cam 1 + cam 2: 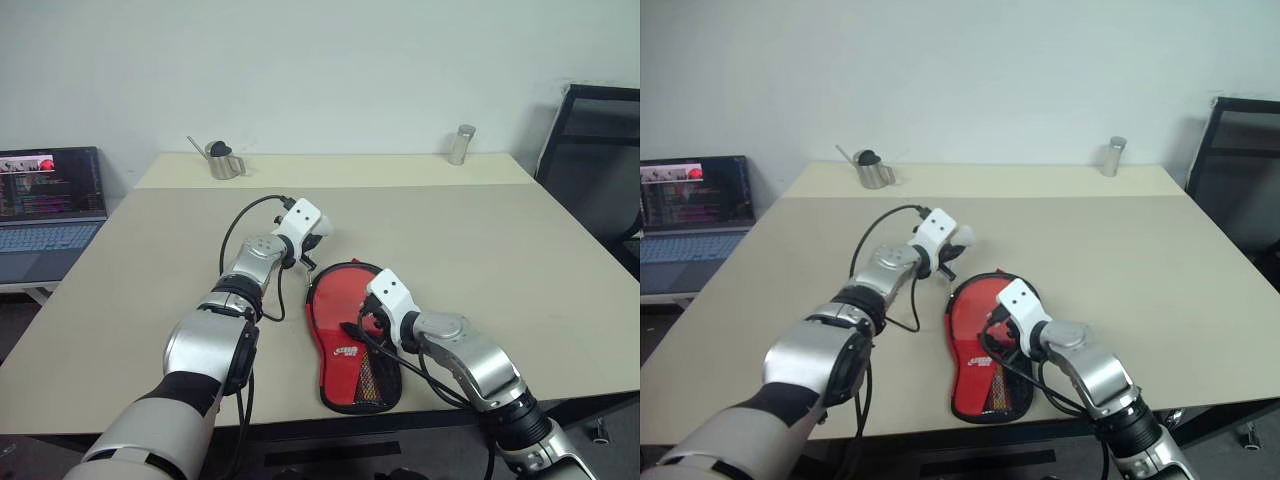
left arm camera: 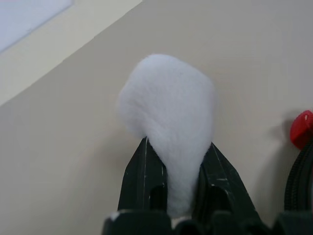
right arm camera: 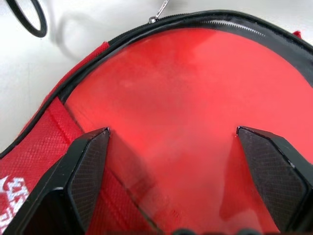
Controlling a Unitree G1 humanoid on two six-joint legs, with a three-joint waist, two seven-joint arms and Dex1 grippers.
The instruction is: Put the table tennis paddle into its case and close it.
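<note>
Item: case (image 1: pixel 350 335), soft zip pouch, lying flat on the tabletop (image 1: pixel 520 250), red side up, logo and mesh pocket toward the near edge. Its round end is gaping along the zip; the zip pull (image 3: pixel 155 18) is sitting at the rim just ahead of the right tool.

Item: paddle (image 3: pixel 195 112), red rubber face showing inside the case mouth, directly under and ahead of the right tool; handle hidden, apparently already within the pouch.

Right tool (image 3: pixel 171 156): fingers standing spread wide, gripping nothing, hovering close over the red face.

Left tool (image 2: pixel 168 181): fingers pressing together on a white soft wad (image 2: pixel 168 112), held off the case's far rim, above bare tabletop.

Handling, judged: the case is looking light and floppy, likely to slide or bunch when the zip is pulled, so one tool should be pinning the fabric while the other is drawing the small metal pull. The paddle is looking stiff and light, its rubber grippy; pushing on the blade edge should be seating it.

Also present: small metal pot (image 1: pixel 224 160), metal cylinder (image 1: pixel 461 144), laptop (image 1: pixel 50 200), all well apart.
</note>
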